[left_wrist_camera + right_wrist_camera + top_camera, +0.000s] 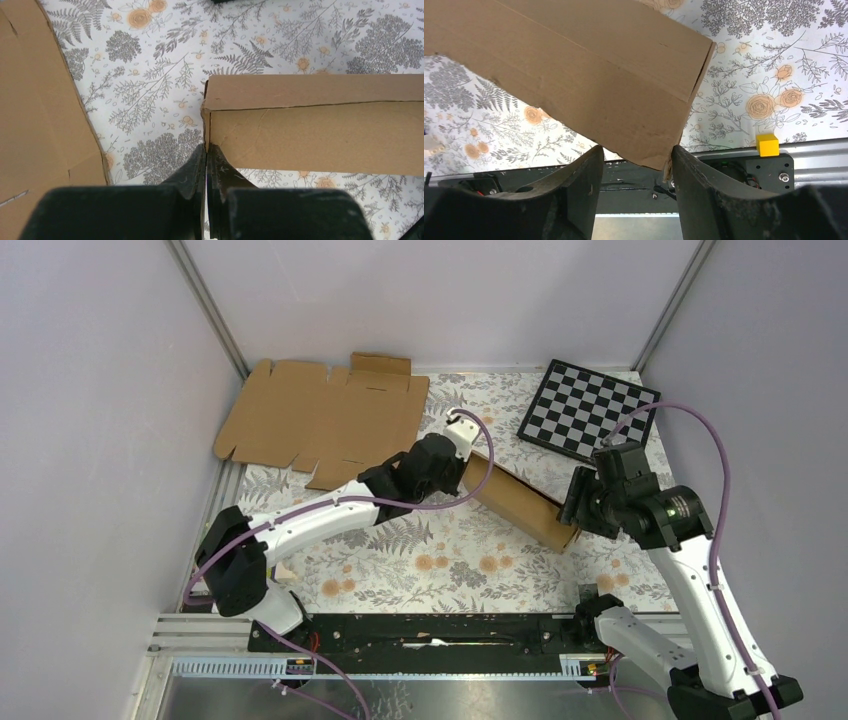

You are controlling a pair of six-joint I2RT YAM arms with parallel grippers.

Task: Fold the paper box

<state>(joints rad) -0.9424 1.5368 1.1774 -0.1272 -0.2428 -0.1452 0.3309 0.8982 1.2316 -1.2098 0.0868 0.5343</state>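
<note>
The paper box [520, 505] is held up, folded into a long, narrow brown shape, above the flowered table cloth, running diagonally between my two grippers. My left gripper [468, 476] is shut at the box's far-left end. In the left wrist view its fingertips [206, 150] press together right at the lower corner of the box [310, 125]; the thin cardboard edge of its end runs in between them. My right gripper [574, 522] stands open at the near-right end. In the right wrist view the box's corner [599, 75] hangs between the spread fingers [636, 152], just grazing the right finger [684, 165].
A flat die-cut brown cardboard sheet [320, 420] lies at the back left, its edge [35, 125] close to my left gripper. A black-and-white checkerboard [588, 408] sits at the back right. A small yellow block [768, 145] rests by the black rail at the table's near edge.
</note>
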